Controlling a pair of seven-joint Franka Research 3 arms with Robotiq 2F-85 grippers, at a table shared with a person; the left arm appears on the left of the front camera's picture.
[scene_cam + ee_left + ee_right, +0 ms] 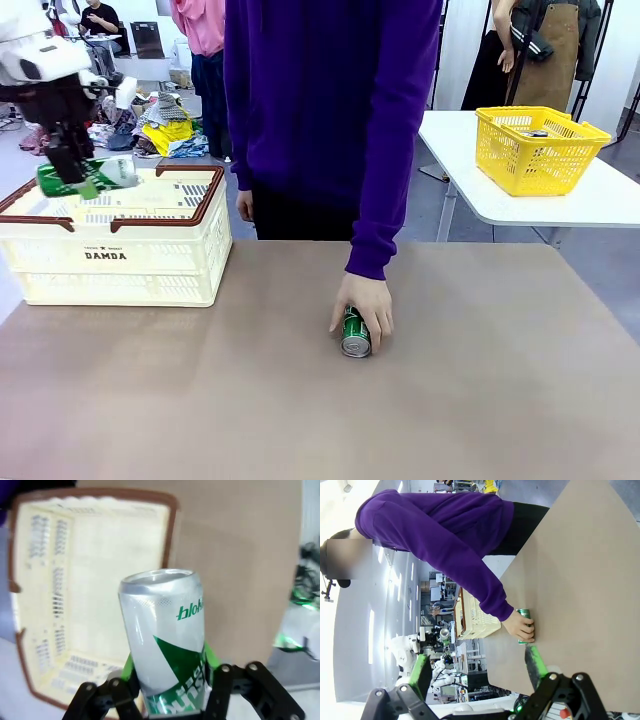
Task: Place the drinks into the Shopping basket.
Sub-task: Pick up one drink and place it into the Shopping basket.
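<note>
Sideways, green can (165, 640) lies within left hand (169, 666)

Yellow mesh basket (530, 160) on white side table (600, 203), beyond brown tabletop (300, 420).

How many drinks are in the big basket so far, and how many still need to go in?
None lies in the Shopping basket yet, from what shows inside. The left gripper holds one green can above it. A second green can lies on the table under the person's hand, still to go.
</note>
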